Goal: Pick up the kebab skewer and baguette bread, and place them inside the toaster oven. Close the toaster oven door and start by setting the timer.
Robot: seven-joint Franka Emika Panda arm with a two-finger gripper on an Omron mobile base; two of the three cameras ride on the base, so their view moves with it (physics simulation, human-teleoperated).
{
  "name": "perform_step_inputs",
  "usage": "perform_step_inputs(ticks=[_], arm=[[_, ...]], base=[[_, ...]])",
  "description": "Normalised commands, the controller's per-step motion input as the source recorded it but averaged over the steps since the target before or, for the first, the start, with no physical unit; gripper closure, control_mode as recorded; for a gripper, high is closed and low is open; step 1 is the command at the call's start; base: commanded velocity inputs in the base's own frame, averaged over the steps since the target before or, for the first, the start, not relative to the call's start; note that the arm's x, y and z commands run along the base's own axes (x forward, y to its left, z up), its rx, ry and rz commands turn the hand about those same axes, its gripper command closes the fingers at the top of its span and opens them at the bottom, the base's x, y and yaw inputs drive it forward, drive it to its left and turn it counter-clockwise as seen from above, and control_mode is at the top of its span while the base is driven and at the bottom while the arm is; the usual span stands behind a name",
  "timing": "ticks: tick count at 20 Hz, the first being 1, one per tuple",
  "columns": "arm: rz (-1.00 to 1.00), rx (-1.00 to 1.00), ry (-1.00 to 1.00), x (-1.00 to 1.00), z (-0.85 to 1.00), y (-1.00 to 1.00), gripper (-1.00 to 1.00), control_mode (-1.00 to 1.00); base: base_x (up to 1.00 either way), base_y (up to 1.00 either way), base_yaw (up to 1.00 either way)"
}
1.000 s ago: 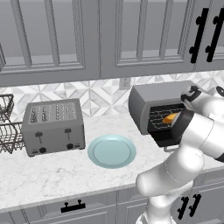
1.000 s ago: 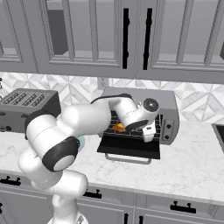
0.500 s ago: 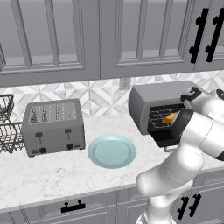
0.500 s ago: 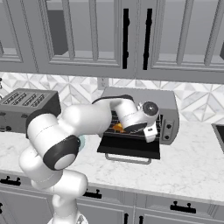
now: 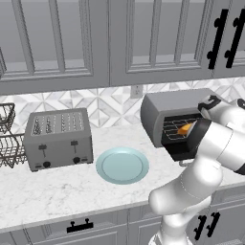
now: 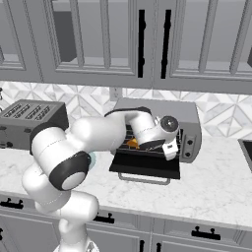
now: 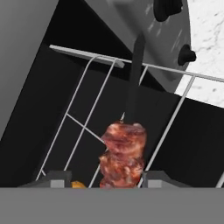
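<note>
The kebab skewer, with red-brown meat chunks on a dark stick, lies on the wire rack inside the toaster oven. My gripper reaches into the oven mouth. Its fingertips stand open on either side of the skewer, with a gap on the left. An orange-golden piece, the baguette bread, sits on the rack beside my hand and shows again as the baguette. The toaster oven door hangs open and flat, its bar handle toward the counter's front.
A light blue plate lies bare on the marble counter left of the oven. Further left stands a grey four-slot toaster and a wire dish rack. The oven's dark knobs sit on its right side.
The jaws have spread apart around the skewer, which now rests on the rack. The arm has barely moved.
</note>
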Motion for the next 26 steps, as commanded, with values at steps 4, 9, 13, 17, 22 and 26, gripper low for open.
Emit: perform_step_inputs(ticks=[4, 9, 13, 17, 22, 26], arm=[[0.0, 0.0, 0.02, 0.0, 0.0, 0.0, -1.0, -1.0], [0.0, 0.0, 0.03, -0.01, 0.0, 0.0, -1.0, -1.0], [0.0, 0.0, 0.01, -0.02, 0.0, 0.0, -1.0, -1.0], [0.0, 0.0, 0.0, 0.0, 0.07, 0.0, -1.0, -1.0], [0.0, 0.0, 0.0, -0.04, 0.16, 0.0, -1.0, -1.0], [0.0, -0.03, 0.01, -0.15, 0.22, -0.02, -1.0, -1.0]], base=[[0.0, 0.0, 0.0], [0.0, 0.0, 0.0], [0.0, 0.0, 0.0], [0.0, 0.0, 0.0], [0.0, 0.0, 0.0], [0.0, 0.0, 0.0]])
